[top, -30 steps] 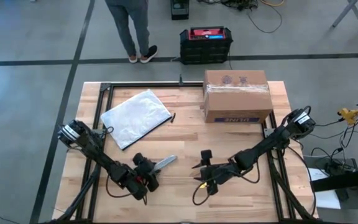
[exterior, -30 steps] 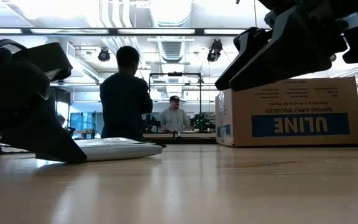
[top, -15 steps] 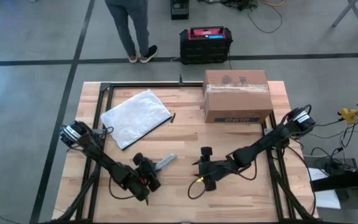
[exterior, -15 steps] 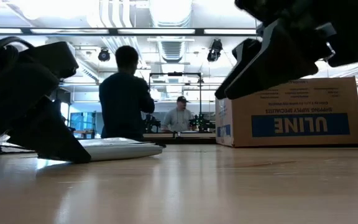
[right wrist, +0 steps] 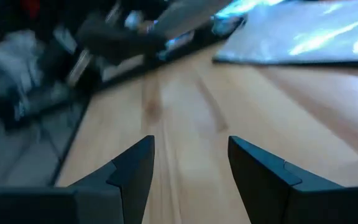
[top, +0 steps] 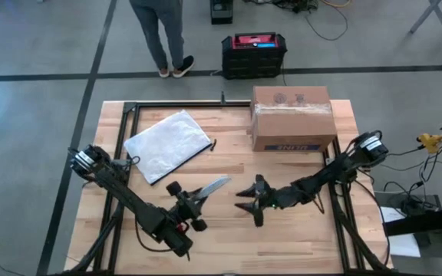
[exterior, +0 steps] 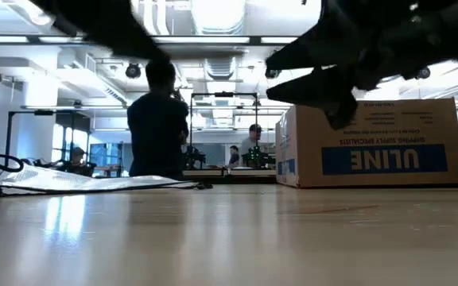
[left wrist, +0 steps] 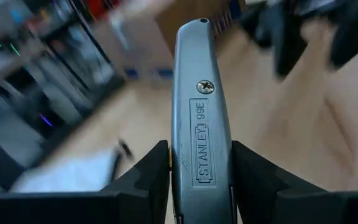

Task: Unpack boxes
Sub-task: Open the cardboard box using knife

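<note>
Brown cardboard box (top: pixel 293 117) at the far right part of the wooden table (top: pixel 229 165), flaps taped shut, blue ULINE label (exterior: pixel 384 159) on the side facing the arms. Flat on the table, well apart from both grippers. White plastic bag (top: pixel 167 143) lying flat on the far left part of the table, well left of the box. Left gripper (top: pixel 192 201) near the middle of the table, toward the near edge, fingers (left wrist: pixel 145 177) pinching a grey Stanley utility knife (left wrist: pixel 202 124). Knife gripped around its lower body, its long grey end sticking out past the fingers and pointing toward the right arm and the box. Right gripper (top: pixel 250 199) just to the right of the knife tip, not touching it, fingers (right wrist: pixel 132 165) partly open with only bare table between them. Both grippers raised off the table top in the low view. Black-and-red case (top: pixel 254 54) on the floor beyond the far edge of the table. Person (top: pixel 163 34) standing on the floor to the left of the case, seen from behind in the low view. More people farther back in the room, too small to tell much about.
</note>
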Robot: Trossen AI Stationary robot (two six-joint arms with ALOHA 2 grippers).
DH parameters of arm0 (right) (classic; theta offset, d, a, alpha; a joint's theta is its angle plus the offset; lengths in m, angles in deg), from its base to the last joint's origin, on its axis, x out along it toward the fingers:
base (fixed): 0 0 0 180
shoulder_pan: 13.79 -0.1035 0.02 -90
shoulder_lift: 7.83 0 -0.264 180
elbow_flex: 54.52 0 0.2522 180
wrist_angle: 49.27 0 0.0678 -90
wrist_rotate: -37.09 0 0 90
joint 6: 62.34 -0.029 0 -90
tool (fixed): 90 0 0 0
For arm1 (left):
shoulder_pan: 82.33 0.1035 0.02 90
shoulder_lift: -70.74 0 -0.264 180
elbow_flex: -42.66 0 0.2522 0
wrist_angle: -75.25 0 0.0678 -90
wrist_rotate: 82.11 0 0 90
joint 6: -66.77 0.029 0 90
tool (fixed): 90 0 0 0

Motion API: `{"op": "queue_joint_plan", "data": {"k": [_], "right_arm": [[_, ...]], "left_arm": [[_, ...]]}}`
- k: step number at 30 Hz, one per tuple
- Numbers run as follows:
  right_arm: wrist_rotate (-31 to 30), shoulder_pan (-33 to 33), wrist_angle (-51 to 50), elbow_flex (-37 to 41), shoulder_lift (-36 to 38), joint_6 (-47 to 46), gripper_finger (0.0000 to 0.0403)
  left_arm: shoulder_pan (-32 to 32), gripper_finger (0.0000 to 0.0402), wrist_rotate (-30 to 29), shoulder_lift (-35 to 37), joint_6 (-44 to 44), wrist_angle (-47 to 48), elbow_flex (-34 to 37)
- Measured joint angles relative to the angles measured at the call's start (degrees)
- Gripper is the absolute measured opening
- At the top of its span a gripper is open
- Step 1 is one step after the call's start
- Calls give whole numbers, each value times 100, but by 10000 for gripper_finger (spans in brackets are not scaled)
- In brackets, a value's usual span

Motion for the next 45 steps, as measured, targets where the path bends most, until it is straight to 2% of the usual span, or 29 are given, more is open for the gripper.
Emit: {"op": "queue_joint_plan", "data": {"k": [4,11,18,26,31,36,45], "right_arm": [[6,56,749,-193,-208,38,192],[-4,161,750,-765,-178,567,192],[1,195,754,-1199,-8,1417,184],[-1,370,475,-1474,119,587,166],[25,453,221,-1690,117,584,162],[60,462,161,-1997,119,988,168],[151,494,-761,-2470,89,965,166]], "left_arm": [[127,119,-308,1,994,-116,-384],[248,119,-715,1,2150,-198,-749],[242,119,-1103,3,2738,-222,-1061],[241,119,-1449,10,3297,-247,-1296],[242,119,-1496,10,3433,-276,-1414],[240,119,-1492,10,3426,-394,-1414],[247,119,-1428,12,3808,-922,-1414]]}}
